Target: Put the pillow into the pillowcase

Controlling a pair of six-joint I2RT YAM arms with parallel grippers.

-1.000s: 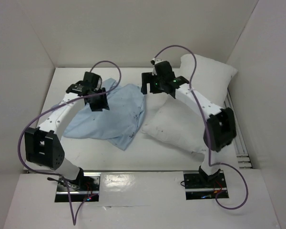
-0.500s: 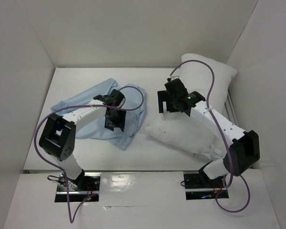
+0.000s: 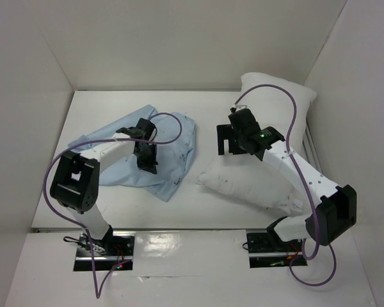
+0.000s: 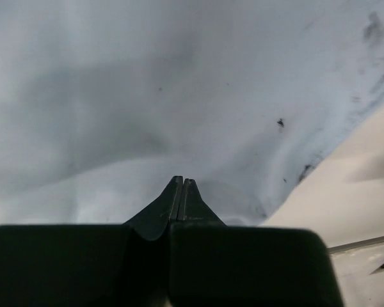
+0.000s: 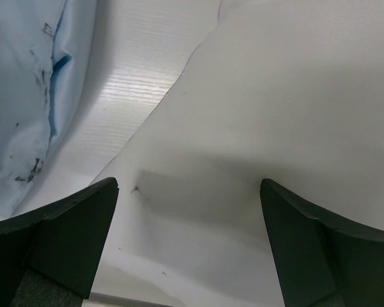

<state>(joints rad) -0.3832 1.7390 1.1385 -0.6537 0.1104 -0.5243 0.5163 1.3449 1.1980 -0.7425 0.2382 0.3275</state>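
While the left tool (image 4: pixel 181 183) rests closed on the pillowcase (image 4: pixel 147 96), the right tool (image 5: pixel 189 185) gapes over the pillow (image 5: pixel 294 115) edge.

The top view is bright and even. Light comes from above, and the white walls spread it around. Soft, pale shadows lie under the arms and along the near edge of the pillow (image 3: pixel 237 184). A shiny strip (image 3: pixel 179 242) by the arm bases gives a white glare.

The left wrist view is dimmer. The pillowcase (image 4: pixel 179 96) looks grey-blue and fuzzy, with a wide dark shadow across it. The left gripper (image 4: pixel 181 182) is just a black shape.

The right wrist view is bright. A grey shadow sits on the pillow between the fingers of the right gripper (image 5: pixel 187 187), and those fingers look dark and a bit blurry.
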